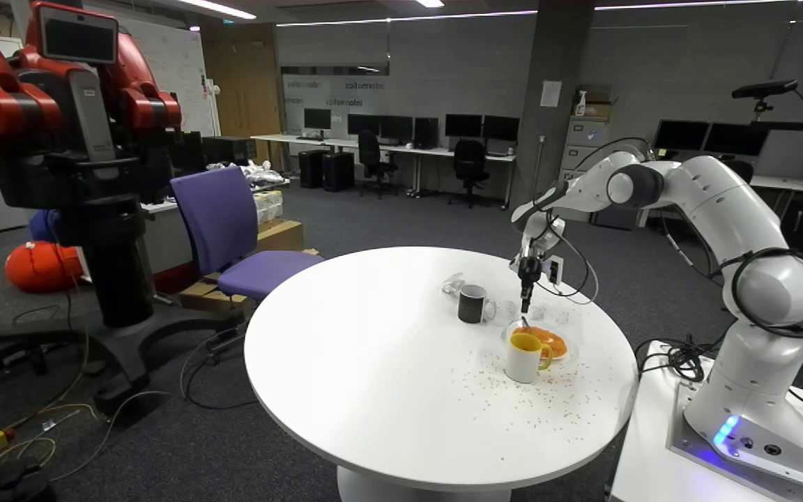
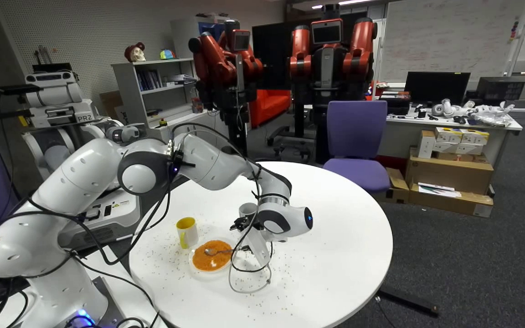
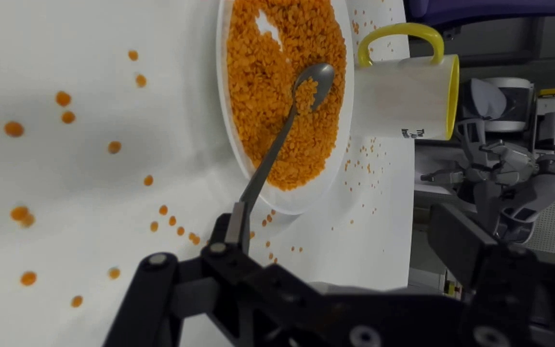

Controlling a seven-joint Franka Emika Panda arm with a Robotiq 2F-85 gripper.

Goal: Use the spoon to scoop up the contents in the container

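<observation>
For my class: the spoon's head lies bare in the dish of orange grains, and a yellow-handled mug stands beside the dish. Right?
Only "bare" is wrong: the wrist view shows orange grains on the spoon's head. The dish and mug are as you say.

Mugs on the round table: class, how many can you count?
2: a white mug with a yellow inside beside the white bowl, and a dark mug farther from that bowl.
</observation>
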